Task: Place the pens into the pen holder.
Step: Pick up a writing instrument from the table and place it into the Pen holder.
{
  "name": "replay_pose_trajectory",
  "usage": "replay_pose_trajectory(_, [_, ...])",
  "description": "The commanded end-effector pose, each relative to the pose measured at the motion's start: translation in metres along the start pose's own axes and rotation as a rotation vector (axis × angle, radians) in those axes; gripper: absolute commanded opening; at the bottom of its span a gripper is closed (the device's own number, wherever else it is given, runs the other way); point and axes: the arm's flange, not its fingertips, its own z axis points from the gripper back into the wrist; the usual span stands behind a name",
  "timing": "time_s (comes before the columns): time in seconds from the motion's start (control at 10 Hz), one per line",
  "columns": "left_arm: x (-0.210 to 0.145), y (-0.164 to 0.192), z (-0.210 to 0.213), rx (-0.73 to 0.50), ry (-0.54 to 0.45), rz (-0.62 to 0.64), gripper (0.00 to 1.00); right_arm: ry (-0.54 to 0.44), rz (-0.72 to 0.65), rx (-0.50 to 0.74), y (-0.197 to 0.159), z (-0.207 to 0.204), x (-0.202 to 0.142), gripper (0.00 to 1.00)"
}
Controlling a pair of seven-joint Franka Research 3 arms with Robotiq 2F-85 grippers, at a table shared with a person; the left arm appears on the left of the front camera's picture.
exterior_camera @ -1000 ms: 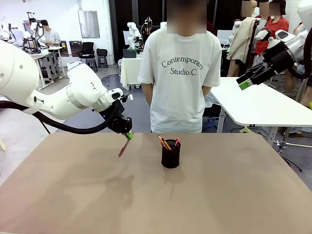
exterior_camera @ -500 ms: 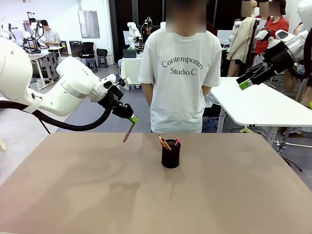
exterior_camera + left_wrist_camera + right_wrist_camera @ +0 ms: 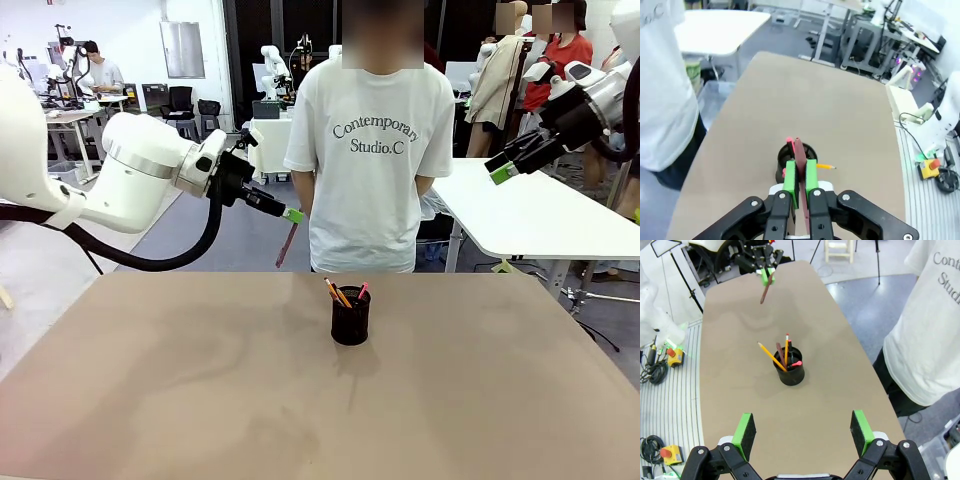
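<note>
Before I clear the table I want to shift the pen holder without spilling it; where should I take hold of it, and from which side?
Grip the pen holder low on its round mesh wall, coming in level from the side. It stands upright, and the pens fan out above its rim, so a reach from above would likely knock them.

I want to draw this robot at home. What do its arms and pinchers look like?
Two fat, rounded white arms. The left arm has a silver ring around it and a thick black cable looping underneath. Each ends in a black gripper, left gripper and right gripper, with two fingers tipped with bright green pads.
</note>
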Motion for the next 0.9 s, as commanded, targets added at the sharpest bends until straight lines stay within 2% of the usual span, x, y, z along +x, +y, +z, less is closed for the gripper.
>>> replay_pose_trajectory(0.0, [-0.009,-0.013,0.010,-0.042,-0.066,-0.120,0.00,-0.001,0.002,-0.006,0.000,0.001,0.001,1.00])
replay_pose_trajectory(0.1, [-0.008,-0.018,0.013,-0.066,-0.100,-0.147,0.00,-0.001,0.002,-0.006,0.000,0.001,0.001,1.00])
replay_pose_trajectory(0.2, [-0.007,-0.023,0.015,-0.122,-0.125,-0.107,0.00,-0.001,0.002,-0.006,0.000,0.001,0.001,1.00])
replay_pose_trajectory(0.3, [-0.005,-0.026,0.013,-0.106,-0.065,-0.038,0.00,-0.001,0.002,-0.006,0.000,0.001,0.001,1.00])
replay_pose_trajectory(0.4, [0.005,-0.014,0.007,-0.067,-0.079,-0.124,0.00,-0.001,0.002,-0.006,0.000,0.001,0.001,1.00])
replay_pose_trajectory(0.8, [0.004,-0.017,0.007,-0.080,-0.075,-0.112,0.00,-0.001,0.002,-0.006,0.000,0.001,0.001,1.00])
